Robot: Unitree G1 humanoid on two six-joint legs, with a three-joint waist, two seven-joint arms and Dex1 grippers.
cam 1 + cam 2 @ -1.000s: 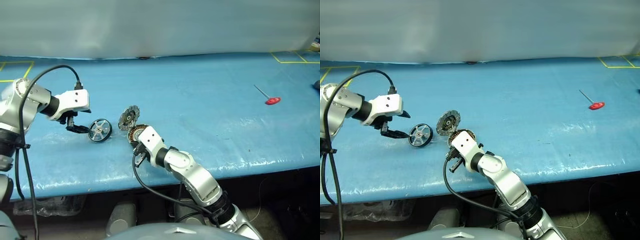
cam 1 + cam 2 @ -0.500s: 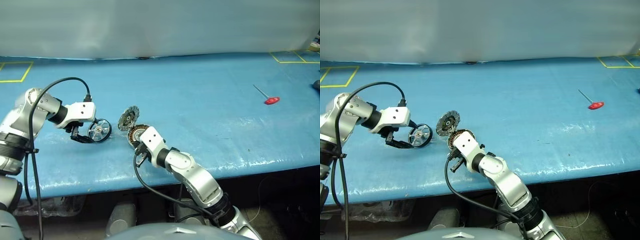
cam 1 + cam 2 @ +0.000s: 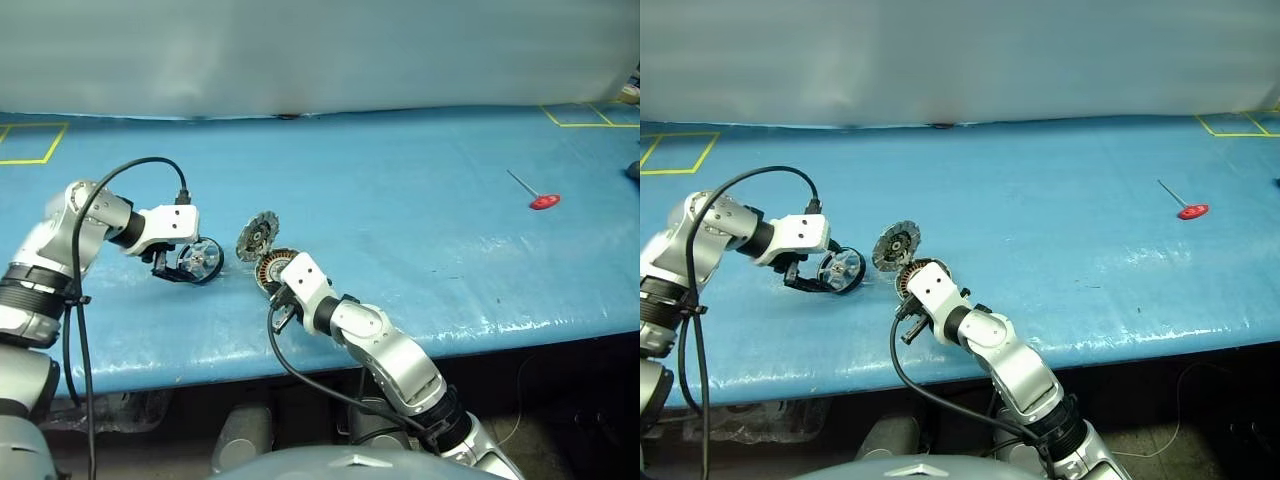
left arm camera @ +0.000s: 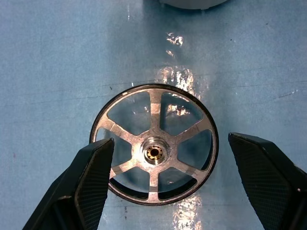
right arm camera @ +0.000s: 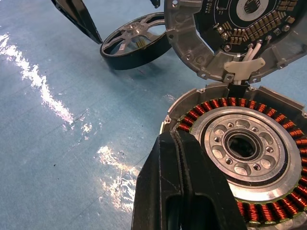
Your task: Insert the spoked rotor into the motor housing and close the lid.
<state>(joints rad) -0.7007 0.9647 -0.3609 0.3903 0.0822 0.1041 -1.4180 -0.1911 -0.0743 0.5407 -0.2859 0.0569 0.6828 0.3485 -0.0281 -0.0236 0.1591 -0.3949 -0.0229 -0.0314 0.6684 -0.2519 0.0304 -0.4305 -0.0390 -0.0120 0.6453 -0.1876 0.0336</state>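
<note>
The spoked rotor (image 4: 154, 153), a dark-rimmed wheel with silver spokes, lies flat on the blue table (image 3: 400, 200). My left gripper (image 4: 169, 141) is open and hangs over it, one black finger (image 4: 91, 182) on each side, apart from the rim. To the right of the rotor (image 3: 203, 260) sits the motor housing (image 5: 244, 148) with its copper windings. Its lid (image 5: 240, 28) stands raised at the far edge, dark inner face showing. My right gripper (image 5: 175, 139) is shut with nothing in it, its tips at the near rim of the housing (image 3: 270, 268).
A red-handled tool (image 3: 545, 201) lies far off to the right. Yellow tape marks (image 3: 25, 140) sit at the back corners of the table. The table's front edge (image 3: 450, 335) runs close behind my right arm, and black cables trail from both wrists.
My left gripper has moved right and down from beside the rotor to over it, fingers now straddling the wheel. The right arm, housing and lid have stayed put.
</note>
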